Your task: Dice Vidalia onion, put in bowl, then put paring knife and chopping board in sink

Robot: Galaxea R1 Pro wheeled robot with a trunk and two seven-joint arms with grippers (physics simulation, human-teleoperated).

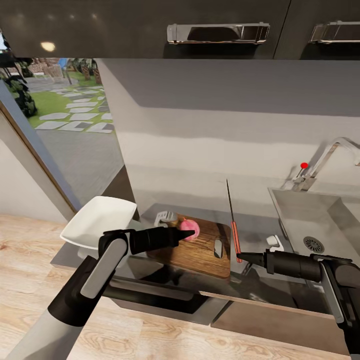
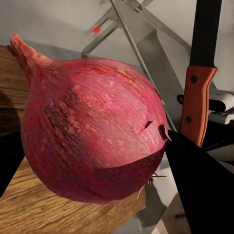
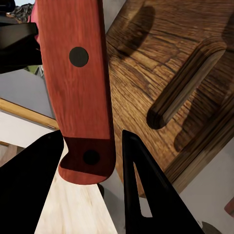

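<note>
The Vidalia onion [image 1: 191, 229] is a pinkish-red bulb over the far middle part of the brown chopping board [image 1: 200, 252], and my left gripper [image 1: 188, 233] is shut on it. Up close, the onion [image 2: 92, 131] sits between black fingers [image 2: 197, 187]. My right gripper [image 1: 246, 258] is shut on the paring knife [image 1: 234, 235] by its red handle [image 3: 78, 78], just right of the board's edge [image 3: 185, 44]. The dark blade points up and away. The white bowl [image 1: 97, 222] stands left of the board. The steel sink [image 1: 305, 220] lies to the right.
A chrome faucet [image 1: 325, 160] with a red knob [image 1: 304, 165] rises behind the sink. Small white objects lie behind the board [image 1: 165, 217] and near the sink's rim [image 1: 274, 242]. Dark upper cabinets with chrome handles [image 1: 217, 33] hang overhead. The countertop [image 1: 170, 197] ends at a window on the left.
</note>
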